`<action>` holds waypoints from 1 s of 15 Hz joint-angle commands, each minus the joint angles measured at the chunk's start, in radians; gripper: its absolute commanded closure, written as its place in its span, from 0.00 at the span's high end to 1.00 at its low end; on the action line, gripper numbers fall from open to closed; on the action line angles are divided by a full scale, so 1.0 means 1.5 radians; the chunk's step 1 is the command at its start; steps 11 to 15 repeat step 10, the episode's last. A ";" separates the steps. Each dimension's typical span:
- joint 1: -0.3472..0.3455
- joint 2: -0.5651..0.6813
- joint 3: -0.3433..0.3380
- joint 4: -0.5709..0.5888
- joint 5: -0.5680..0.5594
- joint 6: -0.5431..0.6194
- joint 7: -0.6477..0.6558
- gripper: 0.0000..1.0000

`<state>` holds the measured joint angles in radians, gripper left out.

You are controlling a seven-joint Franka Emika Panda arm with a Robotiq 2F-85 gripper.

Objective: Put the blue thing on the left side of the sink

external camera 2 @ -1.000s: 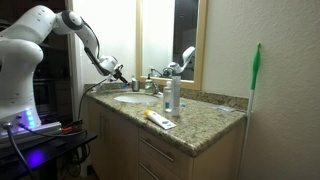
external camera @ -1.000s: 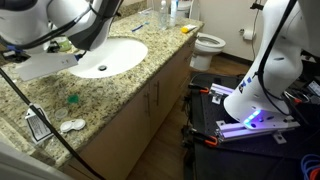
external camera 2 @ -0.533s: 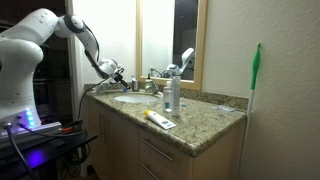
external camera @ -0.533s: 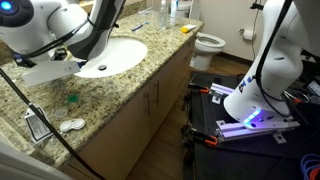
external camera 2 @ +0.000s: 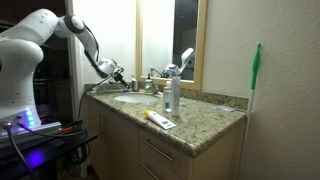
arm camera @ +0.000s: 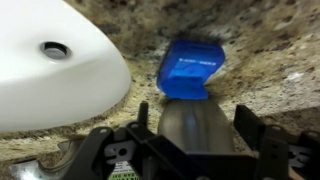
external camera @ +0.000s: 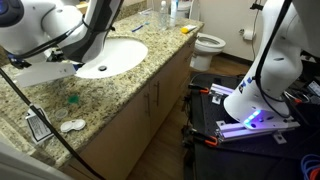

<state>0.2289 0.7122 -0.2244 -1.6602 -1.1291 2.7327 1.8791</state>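
In the wrist view the blue thing (arm camera: 190, 68) lies on the speckled granite just beside the white basin of the sink (arm camera: 60, 80). It is a bright blue piece with a rounded grey body running back toward me. My gripper (arm camera: 194, 110) straddles that grey body. Its dark fingers (arm camera: 143, 112) stand a little apart from the body on either side, so it is open. In both exterior views the arm bends over the end of the counter beside the sink (external camera: 128, 62) (external camera 2: 130, 98). The blue thing shows just below the gripper in the second one, and the gripper (external camera 2: 118, 75) hangs low over the granite.
A tall blue-tinted bottle (external camera 2: 172, 92) and a yellow tube (external camera 2: 158, 120) stand on the counter past the chrome faucet (external camera 2: 152, 80). A tiny green piece (external camera: 71, 99) and a white object (external camera: 72, 125) lie near the counter's front. A toilet (external camera: 208, 45) stands beyond.
The arm shifted slightly over the counter's end beside the basin between a second ago and half a second ago. Since then it has kept moving slowly, and the gripper is opening.
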 commanded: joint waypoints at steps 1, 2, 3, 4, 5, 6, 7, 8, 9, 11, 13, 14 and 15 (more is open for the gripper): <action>-0.021 -0.052 0.061 -0.036 0.090 -0.092 -0.065 1.00; -0.030 -0.075 0.086 -0.052 0.151 -0.146 -0.113 1.00; -0.037 -0.100 0.101 -0.065 0.197 -0.183 -0.155 1.00; -0.043 -0.136 0.117 -0.080 0.251 -0.229 -0.201 1.00; -0.043 -0.159 0.125 -0.087 0.300 -0.275 -0.230 1.00; -0.045 -0.189 0.133 -0.093 0.349 -0.319 -0.268 1.00; -0.042 -0.221 0.132 -0.101 0.382 -0.351 -0.291 1.00; -0.037 -0.257 0.127 -0.116 0.399 -0.364 -0.301 1.00; -0.035 -0.293 0.125 -0.134 0.409 -0.366 -0.312 1.00; -0.021 -0.212 0.112 -0.065 0.383 -0.356 -0.282 1.00; -0.021 -0.212 0.112 -0.065 0.383 -0.356 -0.282 1.00; -0.021 -0.212 0.112 -0.065 0.383 -0.356 -0.282 1.00; -0.021 -0.212 0.112 -0.065 0.383 -0.356 -0.282 1.00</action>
